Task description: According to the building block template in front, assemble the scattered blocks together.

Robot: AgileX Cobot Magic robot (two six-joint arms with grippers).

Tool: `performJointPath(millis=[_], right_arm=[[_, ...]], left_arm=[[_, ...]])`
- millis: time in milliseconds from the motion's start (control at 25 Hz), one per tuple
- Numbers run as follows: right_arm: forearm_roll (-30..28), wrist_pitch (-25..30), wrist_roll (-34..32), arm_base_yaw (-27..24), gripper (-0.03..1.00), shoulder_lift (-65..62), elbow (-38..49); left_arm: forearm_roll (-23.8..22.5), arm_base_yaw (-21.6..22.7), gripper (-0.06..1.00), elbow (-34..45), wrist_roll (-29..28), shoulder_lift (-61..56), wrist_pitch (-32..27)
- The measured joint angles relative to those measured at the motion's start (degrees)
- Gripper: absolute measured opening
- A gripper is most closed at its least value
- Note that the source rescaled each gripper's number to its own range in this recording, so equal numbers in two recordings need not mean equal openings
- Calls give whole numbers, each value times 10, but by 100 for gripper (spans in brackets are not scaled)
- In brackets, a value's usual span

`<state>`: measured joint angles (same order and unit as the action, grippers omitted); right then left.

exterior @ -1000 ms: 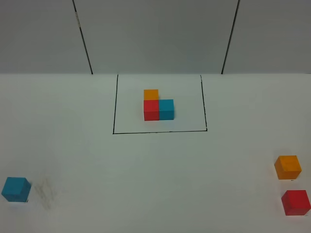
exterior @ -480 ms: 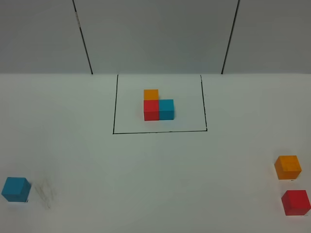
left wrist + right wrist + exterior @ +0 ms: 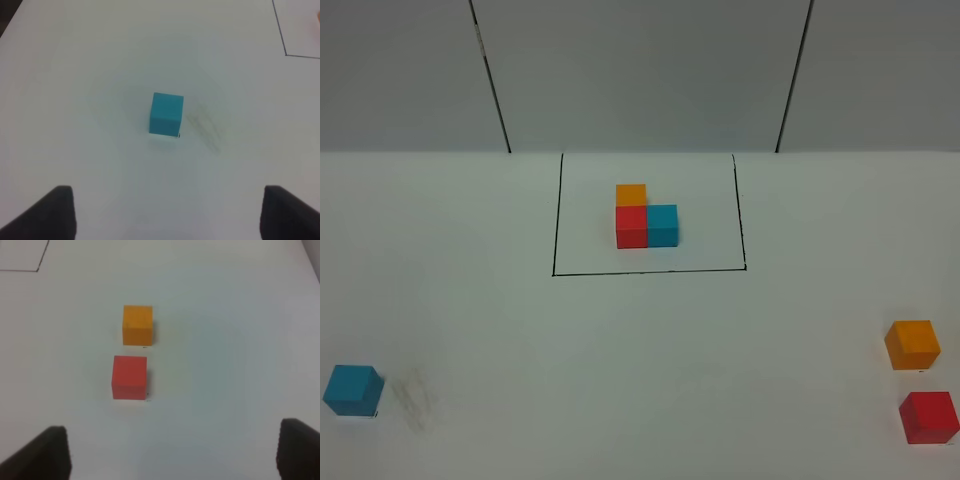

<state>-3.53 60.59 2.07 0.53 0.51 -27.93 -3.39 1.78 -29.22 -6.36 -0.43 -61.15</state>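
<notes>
The template point(image 3: 646, 218) is an L of orange, red and cyan-blue cubes inside a black drawn rectangle at the back middle of the table. A loose cyan-blue cube point(image 3: 352, 389) sits at the front left; it also shows in the left wrist view point(image 3: 166, 113). A loose orange cube point(image 3: 912, 344) and a loose red cube point(image 3: 929, 416) sit at the front right, and show in the right wrist view as orange point(image 3: 137, 325) and red point(image 3: 129, 377). My left gripper point(image 3: 167, 212) is open above the cyan-blue cube. My right gripper point(image 3: 172, 452) is open above the red and orange cubes. Neither arm shows in the high view.
The white table point(image 3: 640, 340) ends at a grey back wall with two dark vertical seams. A faint smudge point(image 3: 415, 398) marks the surface beside the cyan-blue cube. A corner of the black rectangle shows in the left wrist view point(image 3: 286, 54).
</notes>
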Motion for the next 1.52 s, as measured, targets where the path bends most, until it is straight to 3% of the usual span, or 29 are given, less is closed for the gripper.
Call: performJointPath(millis=[400,600,760,1000,1200,1520], right_arm=[[0,0,0,0,77,0,0],[0,0,0,0,77,0,0],[0,0,0,0,77,0,0],[0,0,0,0,77,0,0],[0,0,0,0,77,0,0],[0,0,0,0,77,0,0]], left_arm=[[-22,0,99,-6,-15,37,12],[-87,0,99,-53,-79,189,72],[-111,0,99,-98,-104,346,101],[-111,0,99,-114,-108,541,192],[-85,0,99,-114,-108,663,261],[-53,0,99,-114,-72,790,296]])
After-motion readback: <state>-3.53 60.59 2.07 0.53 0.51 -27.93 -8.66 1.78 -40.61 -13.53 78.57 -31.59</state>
